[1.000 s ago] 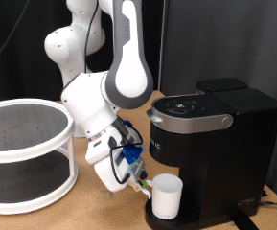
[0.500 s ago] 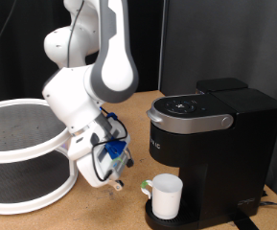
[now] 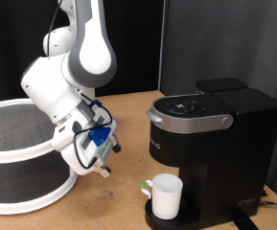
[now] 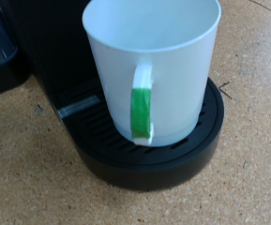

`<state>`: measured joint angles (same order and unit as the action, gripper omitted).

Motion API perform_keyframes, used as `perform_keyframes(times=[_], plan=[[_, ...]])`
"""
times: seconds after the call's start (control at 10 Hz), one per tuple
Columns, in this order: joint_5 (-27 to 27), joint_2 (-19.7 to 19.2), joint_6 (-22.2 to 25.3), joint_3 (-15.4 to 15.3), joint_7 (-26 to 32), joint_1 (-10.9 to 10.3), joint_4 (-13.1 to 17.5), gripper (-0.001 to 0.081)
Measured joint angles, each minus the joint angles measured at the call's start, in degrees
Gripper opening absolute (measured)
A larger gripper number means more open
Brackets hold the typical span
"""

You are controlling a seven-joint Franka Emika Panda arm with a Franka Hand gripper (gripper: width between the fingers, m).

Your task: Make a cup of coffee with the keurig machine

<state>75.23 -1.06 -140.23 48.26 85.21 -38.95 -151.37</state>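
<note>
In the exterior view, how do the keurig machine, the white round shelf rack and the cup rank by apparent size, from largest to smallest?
1. keurig machine
2. white round shelf rack, close in size to the machine and cut off at the picture's edge, so this order is unsure
3. cup, clearly smallest

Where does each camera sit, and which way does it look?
Exterior view: off the arm, facing the keurig machine, the cup on its drip tray, the white arm and its pincer.
Wrist view: on the hand, looking at the cup; no fingers show.
Both share the cup and the drip tray.
</note>
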Motion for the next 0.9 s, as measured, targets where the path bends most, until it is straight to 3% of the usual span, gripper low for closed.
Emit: perform_keyframes(times=[0.4,0.9], plan=[[-0.8,1.5,-2.0,-0.3,-1.8,0.0,0.3,0.0800],[-13.5,10.2,-2.3,-0.3,-13.0,1.5,0.1,0.0800]])
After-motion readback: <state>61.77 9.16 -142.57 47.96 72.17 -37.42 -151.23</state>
